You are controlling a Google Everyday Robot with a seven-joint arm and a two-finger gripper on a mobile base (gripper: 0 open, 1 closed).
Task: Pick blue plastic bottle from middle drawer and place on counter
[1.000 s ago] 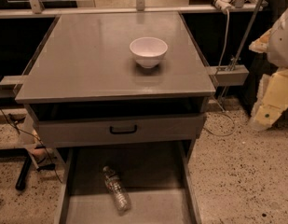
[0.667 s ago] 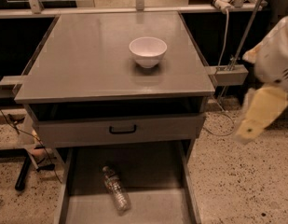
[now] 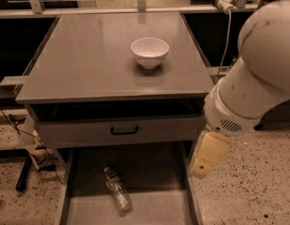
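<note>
The blue plastic bottle [image 3: 117,191] lies on its side on the floor of the open middle drawer [image 3: 156,170], left of centre, cap pointing toward the back. The counter [image 3: 97,60] is the grey cabinet top above it. My arm's large white joint fills the right side, and my cream-coloured gripper [image 3: 208,156] hangs below it, just over the drawer's right wall. The gripper is well to the right of the bottle and apart from it.
A white bowl [image 3: 149,51] stands on the counter, right of centre toward the back. A shut grey drawer front with a black handle [image 3: 123,130] sits above the open drawer. Cables and a rail run behind the cabinet; speckled floor lies on both sides.
My arm has swung left and down from the right edge of the view, bringing the gripper to the open drawer's right wall. The bottle and bowl have not moved.
</note>
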